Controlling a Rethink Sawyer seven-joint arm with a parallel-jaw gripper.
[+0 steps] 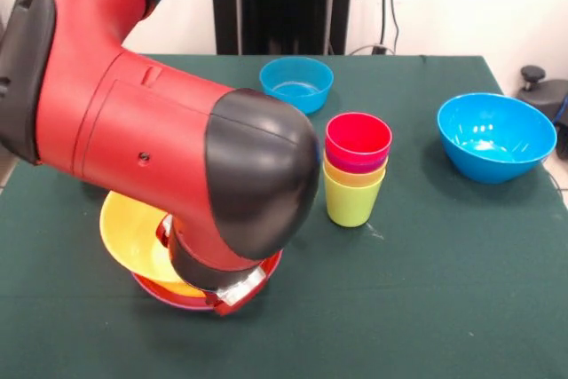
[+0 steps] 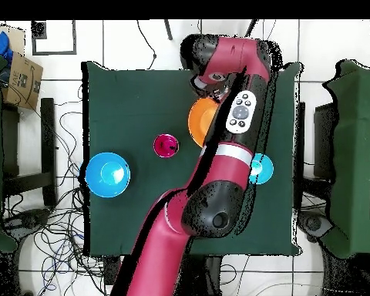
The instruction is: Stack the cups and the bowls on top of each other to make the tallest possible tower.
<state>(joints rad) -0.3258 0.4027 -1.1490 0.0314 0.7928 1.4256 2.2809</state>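
I am seeing no readable brand or lettering anywhere; the only markings are the round grey buttons on the arm's (image 1: 169, 130) pale control pad in the overhead view. The arm's glossy red shell and matte black elbow cap are filling the front view's left half, bending down over the large yellow-orange bowl (image 1: 129, 237), which is sitting on a wide, shallow red-rimmed dish (image 1: 266, 268) at about 7 o'clock on the green felt-like table (image 1: 444, 290). The gripper (image 1: 232, 295) is showing as two metal and red parts, one over the yellow-orange bowl and one at the dish's edge, but I cannot tell how far it is parted or whether it is grasping anything. The tower (image 1: 355, 170) is standing upright near the table's centre: smooth tapered cups nested, lime green lowest, red uppermost. A small blue bowl (image 1: 296, 82) is resting at 12 o'clock, and the large blue bowl (image 1: 495, 135) at 2 o'clock.
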